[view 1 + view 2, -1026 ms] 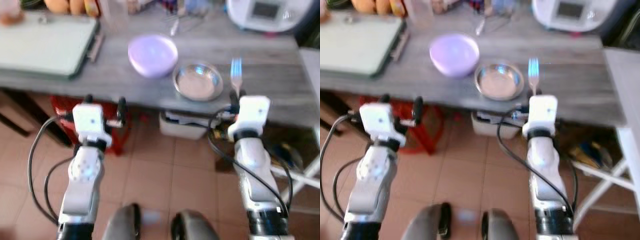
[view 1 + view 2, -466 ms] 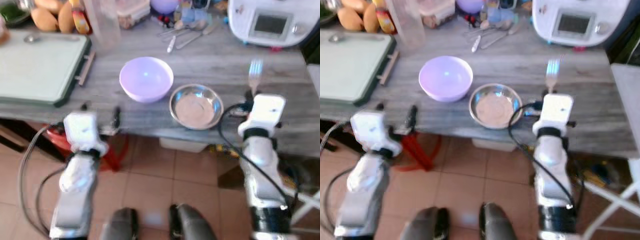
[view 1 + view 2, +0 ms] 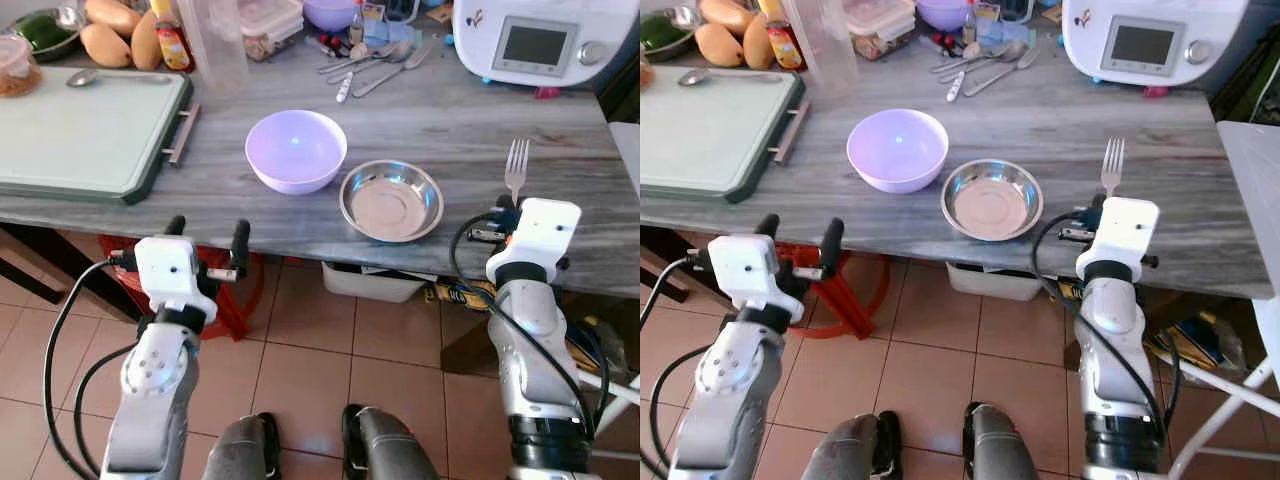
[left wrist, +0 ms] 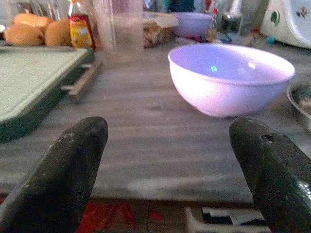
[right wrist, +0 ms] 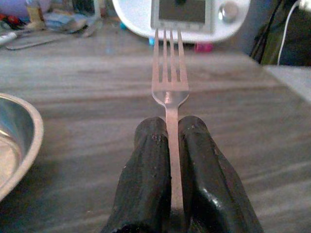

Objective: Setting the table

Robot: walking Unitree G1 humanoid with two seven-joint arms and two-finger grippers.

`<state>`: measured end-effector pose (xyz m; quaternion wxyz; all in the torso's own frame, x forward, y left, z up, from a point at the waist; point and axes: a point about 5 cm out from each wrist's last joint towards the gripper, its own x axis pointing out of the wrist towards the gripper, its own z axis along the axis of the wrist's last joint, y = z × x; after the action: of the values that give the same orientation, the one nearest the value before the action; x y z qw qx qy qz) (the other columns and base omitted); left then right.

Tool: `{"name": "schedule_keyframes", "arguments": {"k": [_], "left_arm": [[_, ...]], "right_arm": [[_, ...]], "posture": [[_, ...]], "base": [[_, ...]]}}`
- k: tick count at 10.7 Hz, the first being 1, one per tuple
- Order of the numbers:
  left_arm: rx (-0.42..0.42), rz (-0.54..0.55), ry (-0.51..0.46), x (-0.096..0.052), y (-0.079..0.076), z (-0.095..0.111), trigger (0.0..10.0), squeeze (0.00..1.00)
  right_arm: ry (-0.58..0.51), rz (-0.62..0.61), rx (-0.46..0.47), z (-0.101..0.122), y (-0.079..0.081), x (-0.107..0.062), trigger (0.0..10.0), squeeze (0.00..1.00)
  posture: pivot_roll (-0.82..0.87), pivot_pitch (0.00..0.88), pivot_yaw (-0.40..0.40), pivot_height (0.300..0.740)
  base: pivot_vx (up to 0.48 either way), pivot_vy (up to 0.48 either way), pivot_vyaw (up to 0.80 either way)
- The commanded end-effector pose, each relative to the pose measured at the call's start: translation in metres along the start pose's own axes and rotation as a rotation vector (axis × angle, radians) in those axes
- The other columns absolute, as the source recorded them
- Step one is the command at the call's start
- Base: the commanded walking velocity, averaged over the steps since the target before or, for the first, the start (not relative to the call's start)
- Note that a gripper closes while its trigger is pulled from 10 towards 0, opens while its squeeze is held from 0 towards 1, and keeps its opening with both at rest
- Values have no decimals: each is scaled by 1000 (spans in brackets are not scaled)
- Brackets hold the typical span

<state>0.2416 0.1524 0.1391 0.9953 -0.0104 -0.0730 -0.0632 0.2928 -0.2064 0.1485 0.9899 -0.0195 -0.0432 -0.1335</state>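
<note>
A silver fork (image 3: 516, 165) is clamped in my right gripper (image 5: 170, 127), tines pointing away over the grey wooden table (image 3: 470, 120), just right of a steel bowl (image 3: 391, 201). A lilac bowl (image 3: 296, 150) stands left of the steel bowl. My left gripper (image 3: 207, 236) is open at the table's near edge, in front and to the left of the lilac bowl (image 4: 231, 78), with nothing between its fingers (image 4: 63, 170).
A green cutting board (image 3: 85, 135) with a spoon (image 3: 88, 77) covers the table's left. At the back stand a clear tumbler (image 3: 218, 45), loose cutlery (image 3: 370, 70), mangoes (image 3: 115, 30) and a white kitchen appliance (image 3: 530, 40). Tiled floor and a red stool (image 3: 225, 295) lie below.
The view has shifted and sharpened as the camera moved. My right gripper still grips the fork beside the steel bowl; the left gripper remains open at the table edge.
</note>
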Motion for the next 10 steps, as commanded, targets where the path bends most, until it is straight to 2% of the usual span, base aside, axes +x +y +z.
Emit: {"name": "schedule_keyframes", "arguments": {"k": [1,6,7,10], "left_arm": [[4,-8,7,-4,2,2,10000,0],[-12,-40,43,-16,4,0,10000,0],[-15,-49,48,-18,3,1,10000,0],[-13,-58,58,-21,4,1,10000,0]], "right_arm": [[24,-4,36,-1,-2,2,10000,0],[75,30,65,0,2,18,10000,0],[115,28,95,-5,2,18,10000,0],[151,64,111,-9,9,14,10000,0]], "posture": [[-3,244,22,740],[15,283,25,740],[17,290,27,740],[21,300,30,740]], "base": [[0,0,0],[0,0,0],[0,0,0],[0,0,0]]}}
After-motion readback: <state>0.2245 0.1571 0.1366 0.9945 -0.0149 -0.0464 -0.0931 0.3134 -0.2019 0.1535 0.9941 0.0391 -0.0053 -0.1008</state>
